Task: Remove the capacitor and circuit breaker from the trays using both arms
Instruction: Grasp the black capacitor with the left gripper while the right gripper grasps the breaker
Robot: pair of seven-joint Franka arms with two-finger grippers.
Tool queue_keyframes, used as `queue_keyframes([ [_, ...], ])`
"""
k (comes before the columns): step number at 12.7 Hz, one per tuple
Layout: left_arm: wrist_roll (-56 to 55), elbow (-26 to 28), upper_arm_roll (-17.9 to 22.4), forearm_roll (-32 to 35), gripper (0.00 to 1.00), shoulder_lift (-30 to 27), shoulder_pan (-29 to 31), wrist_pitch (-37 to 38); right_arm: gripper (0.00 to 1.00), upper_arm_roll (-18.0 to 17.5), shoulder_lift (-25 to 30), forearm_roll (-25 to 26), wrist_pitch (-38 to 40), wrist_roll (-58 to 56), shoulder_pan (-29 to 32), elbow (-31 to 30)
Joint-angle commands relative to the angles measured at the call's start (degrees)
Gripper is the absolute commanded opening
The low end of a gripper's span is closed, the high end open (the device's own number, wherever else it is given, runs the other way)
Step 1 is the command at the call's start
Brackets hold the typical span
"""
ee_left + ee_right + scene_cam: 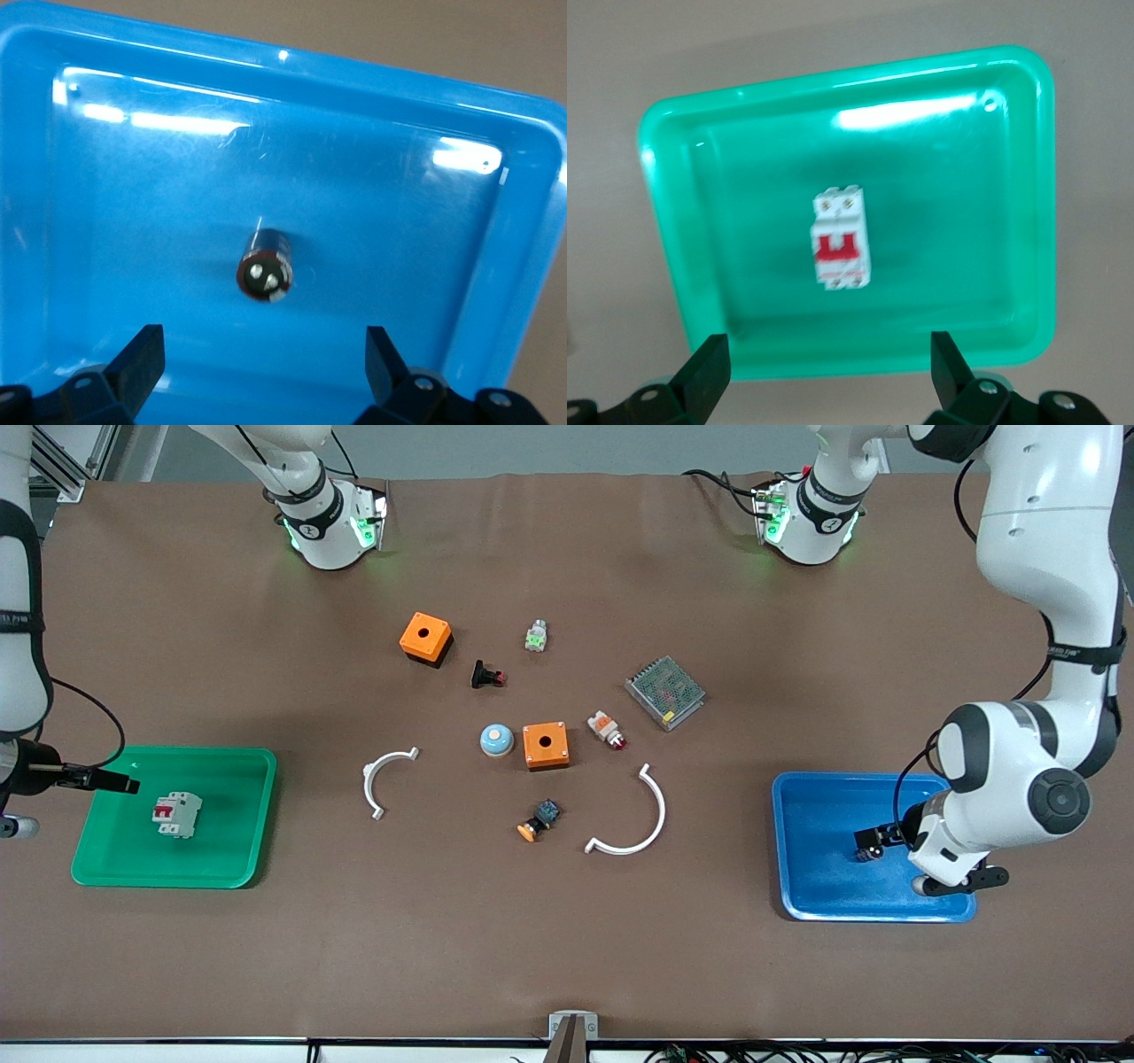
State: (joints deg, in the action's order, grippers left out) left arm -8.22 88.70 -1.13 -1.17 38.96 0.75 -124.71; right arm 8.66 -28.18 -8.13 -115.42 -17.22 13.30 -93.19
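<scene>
The capacitor [870, 853], a tiny black cylinder with two pale terminals on its dark end, lies in the blue tray [802, 797] at the left arm's end of the table. My left gripper [873, 838] hangs over it, open and empty. In the left wrist view the capacitor [266, 266] lies on the tray floor [399, 177], clear of my open left gripper [264, 363]. The breaker [177, 813], white with a red lever, lies in the green tray [230, 766]. My right gripper [124, 783] is over that tray's edge, open and empty. The right wrist view shows the breaker [840, 237] in the tray [744, 221], apart from my right gripper [829, 363].
Mid-table lie two orange boxes [425, 636] [545, 745], a black button with red tip [486, 676], a blue dome [496, 740], a white-orange part [607, 729], a metal mesh box [665, 692], an orange-capped button [539, 821], a green-white part [535, 636] and two white arcs [385, 779] [633, 824].
</scene>
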Motion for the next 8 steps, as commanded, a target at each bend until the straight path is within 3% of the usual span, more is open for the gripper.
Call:
queue_keyframes([
  [1, 0.05, -3.00, 0.25, -0.50, 1.00, 3.12, -0.04, -1.50, 1.00, -0.75, 0.06, -1.37, -7.07, -1.94, 0.06, -4.61],
  [4, 0.05, -3.71, 0.25, -0.50, 0.96, 5.24, 0.04, -3.16, 1.00, -0.92, -1.52, -1.37, -13.59, -2.03, -1.26, -7.17],
  [8, 0.05, -3.89, 0.25, -0.50, 0.62, 5.68, 0.04, -3.35, 1.00, -0.92, -3.90, -1.37, -22.02, -7.22, -1.62, -10.33],
])
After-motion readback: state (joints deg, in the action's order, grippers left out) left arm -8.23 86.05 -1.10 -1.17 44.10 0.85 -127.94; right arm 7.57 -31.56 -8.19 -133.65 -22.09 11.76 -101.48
